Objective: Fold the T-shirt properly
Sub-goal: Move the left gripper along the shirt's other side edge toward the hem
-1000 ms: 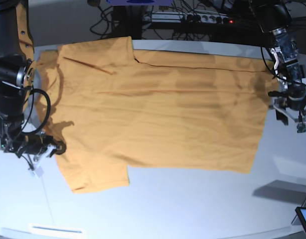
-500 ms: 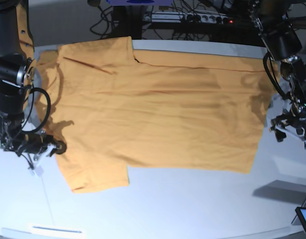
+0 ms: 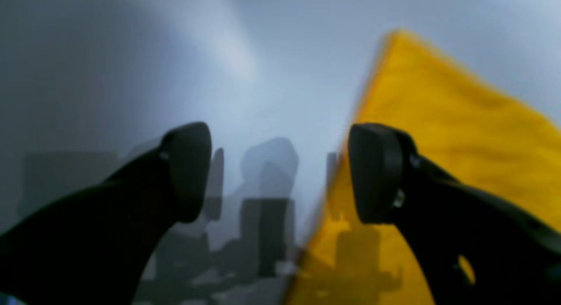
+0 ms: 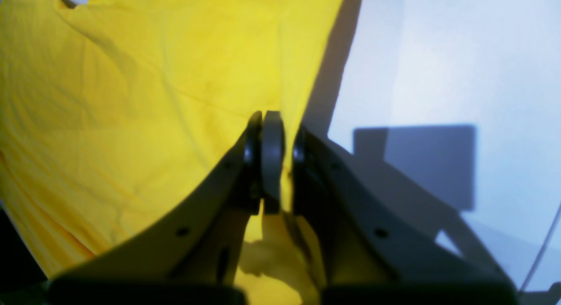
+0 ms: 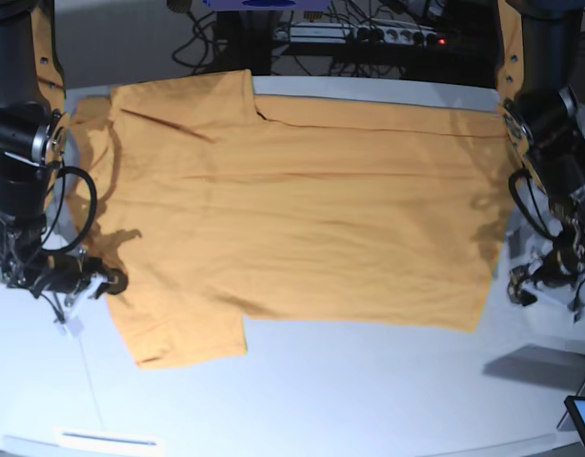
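Two grippers, one grip: my right gripper [image 4: 271, 160] is clamped on the T-shirt [image 5: 292, 200] at 9 o'clock on the counter [image 5: 369, 400]. Left gripper [image 3: 280, 173] hangs released beside the 3 o'clock hem, so lifting now would probably drag it lopsided.

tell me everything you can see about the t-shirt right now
The T-shirt is plain orange-yellow cloth, short-sleeved, spread flat and mostly smooth on the pale table, sleeves toward the base view's left, hem toward its right. Faint creases run along its length. The right gripper is shut on its edge near a sleeve; the left gripper stands open beside the hem corner, not holding it.
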Robot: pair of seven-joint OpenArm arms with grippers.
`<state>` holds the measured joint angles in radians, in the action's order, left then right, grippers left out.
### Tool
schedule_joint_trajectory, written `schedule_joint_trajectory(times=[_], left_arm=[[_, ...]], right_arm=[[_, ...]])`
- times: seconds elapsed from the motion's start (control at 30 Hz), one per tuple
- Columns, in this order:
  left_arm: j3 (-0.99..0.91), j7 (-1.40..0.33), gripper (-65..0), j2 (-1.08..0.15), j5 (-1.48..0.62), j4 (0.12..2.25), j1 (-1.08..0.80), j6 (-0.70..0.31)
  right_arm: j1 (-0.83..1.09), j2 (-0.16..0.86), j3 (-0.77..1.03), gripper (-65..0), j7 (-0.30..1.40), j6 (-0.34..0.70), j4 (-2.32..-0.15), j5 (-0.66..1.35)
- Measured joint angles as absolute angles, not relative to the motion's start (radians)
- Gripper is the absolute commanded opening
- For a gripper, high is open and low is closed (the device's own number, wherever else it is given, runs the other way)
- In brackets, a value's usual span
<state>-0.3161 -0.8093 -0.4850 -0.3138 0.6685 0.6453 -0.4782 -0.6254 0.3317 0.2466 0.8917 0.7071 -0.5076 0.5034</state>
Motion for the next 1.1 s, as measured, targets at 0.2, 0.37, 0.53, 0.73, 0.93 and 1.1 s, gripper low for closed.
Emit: schedule_joint_trajectory(times=[0.2,0.37,0.53,0.73,0.93,1.1], left_arm=[[-0.301,-0.748,-16.8,-0.477,-0.316,0.473,0.77,-0.482],[-0.301,-0.692,-17.0,-0.482,-0.312,0.324,0.797,-0.476],[-0.307,-0.652,-17.0,-0.477,-0.328,0.334,0.757,-0.471],[-0.307,-0.638,-17.1,-0.48,-0.345,0.339,0.736,-0.469],[-0.307,-0.662,-17.1,-0.468,-0.337,0.346,0.74,-0.458],[-0.307,-0.675,-17.3,-0.437,-0.334,0.35,0.747,-0.45]], right_arm=[[-0.625,0.331,0.246,-64.7,0.892,0.707,-0.508,0.506],[-0.625,0.332,0.246,-64.7,0.892,0.707,-0.508,0.506],[-0.625,0.332,0.246,-64.7,0.892,0.707,-0.508,0.507],[-0.625,0.332,0.246,-64.7,0.892,0.707,-0.508,0.507],[-0.625,0.332,0.246,-64.7,0.892,0.707,-0.508,0.507],[-0.625,0.332,0.247,-64.7,0.892,0.707,-0.508,0.507]])
